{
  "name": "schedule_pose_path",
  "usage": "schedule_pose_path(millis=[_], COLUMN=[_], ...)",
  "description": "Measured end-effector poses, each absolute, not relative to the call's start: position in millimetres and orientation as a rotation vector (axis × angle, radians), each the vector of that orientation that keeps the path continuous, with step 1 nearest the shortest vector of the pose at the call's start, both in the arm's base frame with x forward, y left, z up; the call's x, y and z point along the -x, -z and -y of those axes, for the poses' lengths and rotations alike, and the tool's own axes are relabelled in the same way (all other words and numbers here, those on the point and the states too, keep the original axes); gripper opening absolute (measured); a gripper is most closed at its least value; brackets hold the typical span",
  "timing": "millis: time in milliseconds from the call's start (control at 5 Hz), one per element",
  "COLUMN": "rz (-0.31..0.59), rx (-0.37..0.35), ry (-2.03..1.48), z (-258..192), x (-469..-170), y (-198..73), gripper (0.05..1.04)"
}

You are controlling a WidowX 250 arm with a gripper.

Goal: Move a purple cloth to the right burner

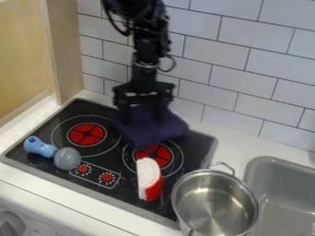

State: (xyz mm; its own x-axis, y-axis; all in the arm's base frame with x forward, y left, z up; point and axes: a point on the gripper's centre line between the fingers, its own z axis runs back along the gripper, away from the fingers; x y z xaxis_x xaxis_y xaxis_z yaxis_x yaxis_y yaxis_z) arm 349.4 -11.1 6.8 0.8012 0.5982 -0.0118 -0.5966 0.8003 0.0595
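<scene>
Stovetop (117, 163) and right burner (161, 154) lie partly under purple cloth (150, 129) at the pincer (142, 115).

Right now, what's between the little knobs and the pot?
A red-and-white toy lies on the stove between the knobs and the pot, in the camera view.

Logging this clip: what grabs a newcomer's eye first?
Probably the dark purple cloth at the back of the stove, under the black gripper and partly over the right burner. Next, the shiny steel pot beside the sink, and the red-and-white toy lying across that burner's front edge.
</scene>
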Motion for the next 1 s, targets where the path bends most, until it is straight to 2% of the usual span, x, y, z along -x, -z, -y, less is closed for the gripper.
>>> schedule_pose_path(millis=[600, 1000], rz=[-0.039, -0.035], rx=[-0.055, -0.039], ry=[-0.552, -0.548], z=[55.0, 59.7], x=[-350.1, -349.4], y=[-5.2, -6.3], gripper=[0.999, 0.999])
